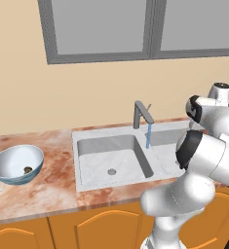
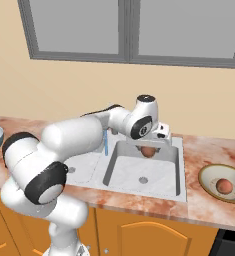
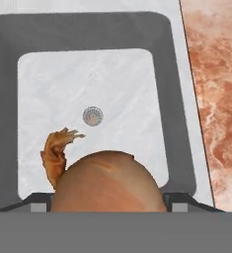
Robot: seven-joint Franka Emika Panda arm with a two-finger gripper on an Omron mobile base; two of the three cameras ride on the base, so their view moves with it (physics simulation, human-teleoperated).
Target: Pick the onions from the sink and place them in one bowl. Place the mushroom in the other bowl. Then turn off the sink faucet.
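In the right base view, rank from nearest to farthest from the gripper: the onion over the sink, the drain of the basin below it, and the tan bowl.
1. The round orange-brown onion, held between the jaws of the gripper.
2. The round metal drain, directly below in the pale grey basin.
3. The pale tan bowl with a darker rim, off to the right on the counter, holding another onion.

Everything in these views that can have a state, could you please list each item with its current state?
Sink faucet: on, water running.
Gripper: closed on an onion, held above the right basin of the sink.
Tan bowl: holds one onion.
Blue bowl: holds the mushroom.
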